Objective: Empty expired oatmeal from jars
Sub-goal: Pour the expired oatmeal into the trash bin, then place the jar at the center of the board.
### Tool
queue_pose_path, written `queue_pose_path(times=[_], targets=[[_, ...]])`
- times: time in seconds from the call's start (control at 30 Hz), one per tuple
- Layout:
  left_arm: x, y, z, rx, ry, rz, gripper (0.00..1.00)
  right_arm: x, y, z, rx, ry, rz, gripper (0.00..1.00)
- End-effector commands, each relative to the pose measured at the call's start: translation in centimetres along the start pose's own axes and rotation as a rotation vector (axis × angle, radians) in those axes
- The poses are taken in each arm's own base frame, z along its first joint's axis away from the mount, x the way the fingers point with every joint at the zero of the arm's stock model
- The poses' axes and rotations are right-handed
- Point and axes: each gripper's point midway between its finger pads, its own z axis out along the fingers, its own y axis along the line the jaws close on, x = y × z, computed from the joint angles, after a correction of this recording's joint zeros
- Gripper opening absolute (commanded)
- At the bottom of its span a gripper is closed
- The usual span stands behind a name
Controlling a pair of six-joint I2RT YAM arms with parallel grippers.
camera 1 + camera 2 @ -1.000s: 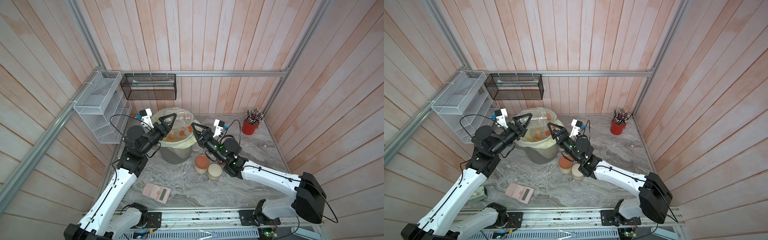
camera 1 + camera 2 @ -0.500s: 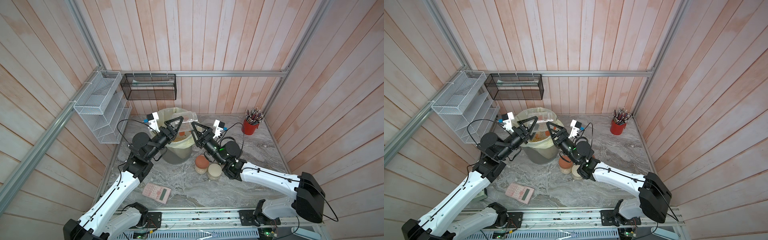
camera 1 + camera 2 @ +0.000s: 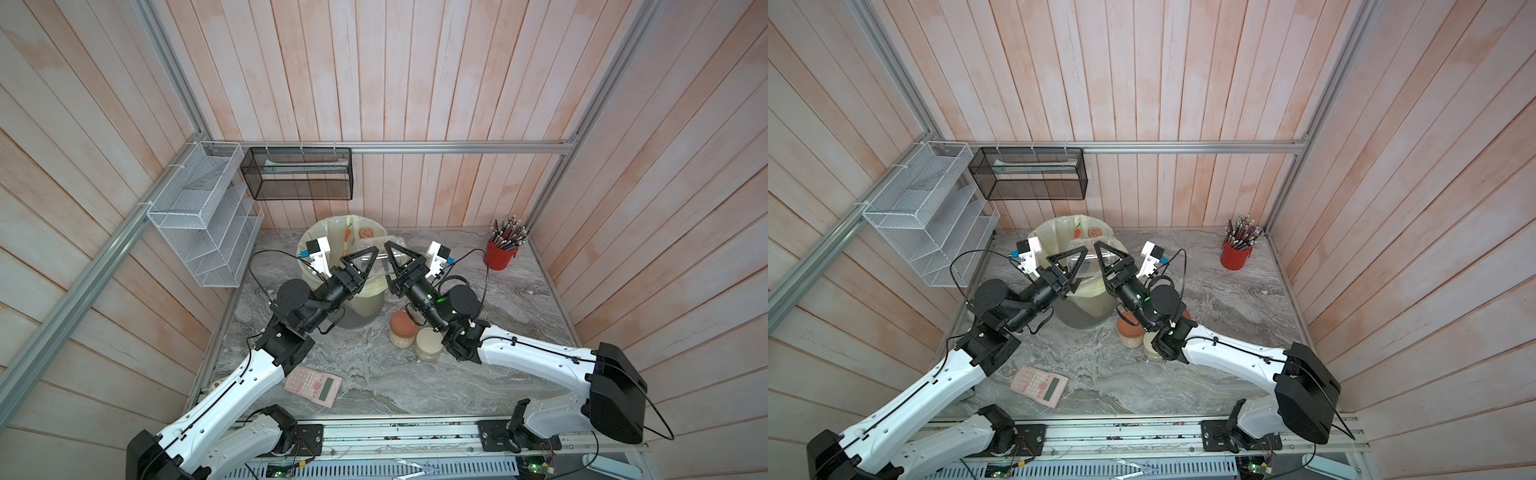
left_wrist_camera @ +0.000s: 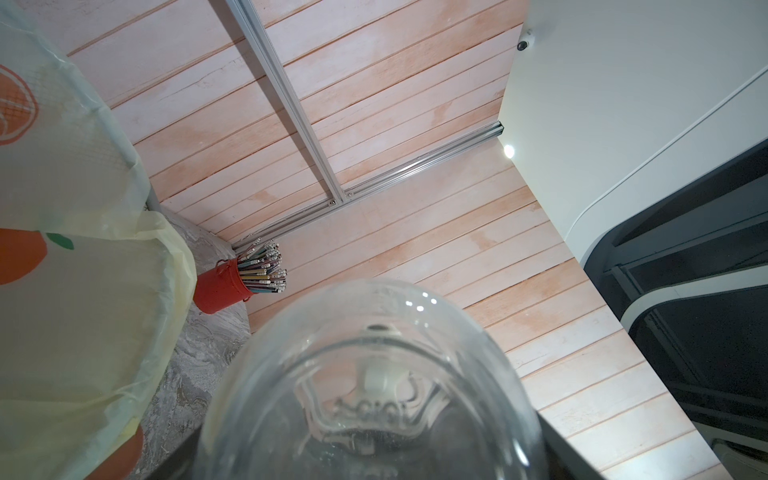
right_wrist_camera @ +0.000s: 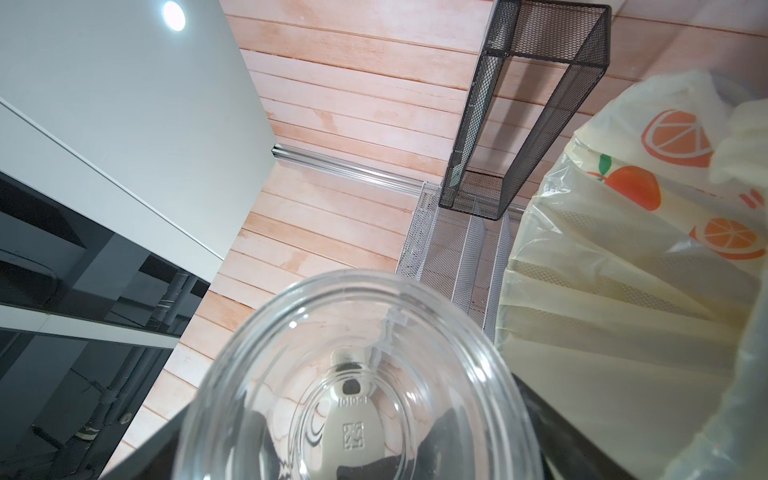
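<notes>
- Left gripper [image 3: 370, 257] is clenched on the clear jar [image 3: 380, 244], which hangs over the bin [image 3: 361, 318] and looks empty.
- Right gripper [image 3: 390, 255] is spread wide around the same jar from the opposite side. Can't tell if it presses or only brackets it.
- Wrist views only: left wrist shows the jar's embossed base [image 4: 374, 374] between dark fingers [image 4: 569, 453]. Right wrist shows glass [image 5: 353, 374] filling the gap, with the orange-print liner [image 5: 623, 291] just beside.
- Top views only: orange-lid jar [image 3: 403, 323] and cream-lid jar [image 3: 429, 343] stand capped, side by side on the surface [image 3: 519, 316] near the bin. Pale oatmeal [image 3: 400, 341] shows inside.
- In a top view the right arm [image 3: 1225, 357] covers part of both.
- Pencil cup [image 3: 498, 257] and calculator [image 3: 313, 384] sit well apart.
</notes>
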Motion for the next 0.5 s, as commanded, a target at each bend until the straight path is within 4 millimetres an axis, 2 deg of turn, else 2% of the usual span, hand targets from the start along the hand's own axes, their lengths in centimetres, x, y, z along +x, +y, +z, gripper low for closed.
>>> queue_pose_path(times=[0.0,0.47], targets=[[-0.9,-3.1,-0.7,0.116,-0.054,0.022,0.15,-0.1,0.7,0.6,-0.025,-0.024,0.026,0.98],[0.9,-2.0,-0.6,0.097,-0.020,0.014,0.15,-0.6,0.2,0.2,-0.026,-0.057,0.038,0.98]])
